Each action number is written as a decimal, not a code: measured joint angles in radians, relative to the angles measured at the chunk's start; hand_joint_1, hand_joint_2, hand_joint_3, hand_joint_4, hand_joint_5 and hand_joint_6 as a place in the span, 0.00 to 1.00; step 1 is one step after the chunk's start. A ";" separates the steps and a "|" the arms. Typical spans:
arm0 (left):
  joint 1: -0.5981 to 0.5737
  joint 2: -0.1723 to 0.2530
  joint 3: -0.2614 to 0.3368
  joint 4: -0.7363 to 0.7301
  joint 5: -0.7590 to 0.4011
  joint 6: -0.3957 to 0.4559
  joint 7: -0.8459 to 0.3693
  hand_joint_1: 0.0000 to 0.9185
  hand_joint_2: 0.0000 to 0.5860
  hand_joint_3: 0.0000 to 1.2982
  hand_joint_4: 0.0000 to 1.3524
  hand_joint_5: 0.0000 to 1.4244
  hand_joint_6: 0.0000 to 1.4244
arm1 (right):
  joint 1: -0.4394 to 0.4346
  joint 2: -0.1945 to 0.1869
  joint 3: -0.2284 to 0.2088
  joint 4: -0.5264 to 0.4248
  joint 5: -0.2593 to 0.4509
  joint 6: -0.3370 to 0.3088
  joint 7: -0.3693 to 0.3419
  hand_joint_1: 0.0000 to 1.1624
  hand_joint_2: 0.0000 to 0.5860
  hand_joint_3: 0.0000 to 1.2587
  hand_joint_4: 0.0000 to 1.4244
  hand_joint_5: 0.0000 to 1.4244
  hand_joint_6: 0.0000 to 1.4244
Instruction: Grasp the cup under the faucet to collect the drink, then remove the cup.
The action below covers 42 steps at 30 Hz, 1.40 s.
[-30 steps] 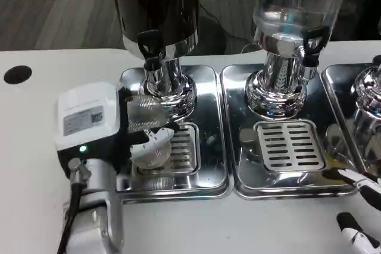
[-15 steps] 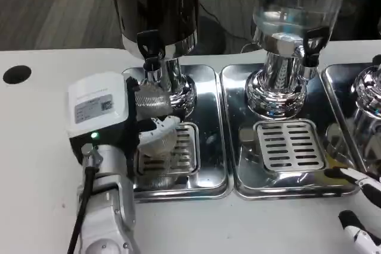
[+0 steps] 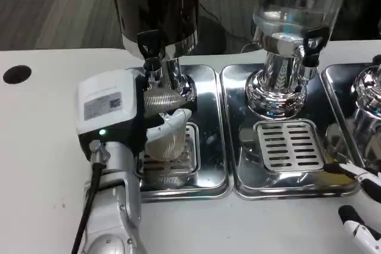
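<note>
A clear ribbed cup [image 3: 164,124] stands tilted over the left drip grate [image 3: 181,153], just below the black tap [image 3: 150,46] of the dark drink dispenser [image 3: 158,10]. My left hand [image 3: 128,117] grips the cup from its left side, with white and black fingers [image 3: 172,122] wrapped across its front. The hand's white back with its label faces the camera and hides part of the cup. At the bottom right corner, my right hand [image 3: 360,203] rests low near the table edge with its fingers apart and nothing in it.
Two more dispensers stand to the right: a clear one [image 3: 292,22] on the middle steel tray [image 3: 286,171] with its own grate, and a chrome base [image 3: 369,96] at the far right. A black hole [image 3: 16,74] marks the white table at far left.
My left hand has carried the cup to the right and slightly back, bringing it under the dark dispenser's tap. The right hand has barely moved.
</note>
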 measured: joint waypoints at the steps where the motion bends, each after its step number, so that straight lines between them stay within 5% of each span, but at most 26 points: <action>1: 0.000 0.003 0.000 -0.007 0.000 0.000 0.000 0.13 0.09 0.30 0.34 0.50 0.59 | 0.000 0.000 0.000 0.000 0.000 0.000 0.000 0.37 0.76 0.16 0.09 0.07 0.00; 14: 0.098 0.044 0.004 -0.187 -0.003 0.002 -0.017 0.11 0.09 0.29 0.30 0.48 0.57 | -0.004 0.000 0.008 -0.005 -0.001 0.001 0.003 0.37 0.76 0.17 0.09 0.07 0.01; 25: 0.234 0.070 0.047 -0.531 -0.002 -0.050 -0.079 0.12 0.10 0.24 0.21 0.48 0.59 | -0.004 0.002 0.013 -0.018 -0.002 0.003 0.009 0.37 0.76 0.17 0.09 0.07 0.00; 42: 0.257 -0.015 0.057 -0.663 0.017 -0.131 -0.164 0.11 0.09 0.18 0.13 0.50 0.63 | -0.020 0.000 -0.041 -0.086 -0.062 0.004 -0.006 0.37 0.76 0.17 0.06 0.02 0.00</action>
